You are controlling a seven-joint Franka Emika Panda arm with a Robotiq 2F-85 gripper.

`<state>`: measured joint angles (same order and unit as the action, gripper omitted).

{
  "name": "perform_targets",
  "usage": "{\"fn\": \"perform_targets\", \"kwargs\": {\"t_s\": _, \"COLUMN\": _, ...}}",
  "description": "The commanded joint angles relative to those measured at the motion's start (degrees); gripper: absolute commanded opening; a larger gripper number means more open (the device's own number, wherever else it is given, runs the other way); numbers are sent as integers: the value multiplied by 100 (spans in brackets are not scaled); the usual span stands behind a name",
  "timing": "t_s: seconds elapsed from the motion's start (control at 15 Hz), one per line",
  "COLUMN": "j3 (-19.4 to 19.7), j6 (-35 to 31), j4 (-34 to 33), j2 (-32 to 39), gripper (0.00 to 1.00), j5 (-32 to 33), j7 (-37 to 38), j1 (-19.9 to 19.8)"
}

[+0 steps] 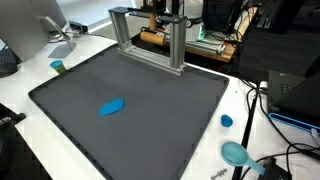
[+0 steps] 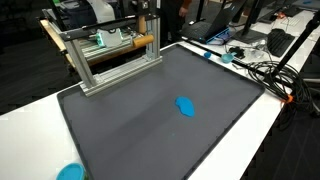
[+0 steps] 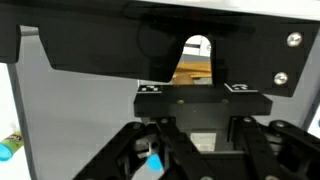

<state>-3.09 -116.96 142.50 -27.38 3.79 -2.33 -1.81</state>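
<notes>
Gripper (image 3: 200, 160): shown in wrist view as dark linkages from lower edge up to mid-picture; claw opening cannot be told. Aluminium frame (image 1: 181, 45) (image 2: 78, 62): nearest item, stood upright at edge of grey mat (image 1: 150, 130). Blue flat object (image 1: 112, 106) (image 2: 185, 105): laid mid-mat, well apart from frame.

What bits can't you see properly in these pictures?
Gripper: wrist view, fingertips dark against a black block; open or shut unclear.
Arm: exterior view, cut off by the top edge.
Blue object on the mat: both exterior views, too small to identify.
</notes>
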Motion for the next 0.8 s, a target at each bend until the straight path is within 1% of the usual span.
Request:
{"fn": "perform_targets", "kwargs": {"t_s": 0.0, "j3": 92, "j6": 337, "j4": 37, "j2": -150, "gripper": 22, "j5": 85, "j7": -53, "j1": 104}}
{"fn": "perform_targets", "kwargs": {"t_s": 0.2, "j3": 131, "j6": 398, "j4": 207, "j2": -296, "gripper": 22, "j5": 37, "j7": -20, "j1": 97}}
{"fn": "perform_targets", "kwargs": {"t_s": 0.4, "j3": 154, "j6": 313, "j4": 396, "j2": -386, "gripper": 22, "j5": 57, "j7": -98, "j1": 119}}
{"fn": "perform_targets", "kwargs": {"t_s": 0.73, "j3": 229, "j6": 309, "j4": 683, "j2": -564, "gripper": 22, "j5": -198, "j7": 12, "j1": 160}}
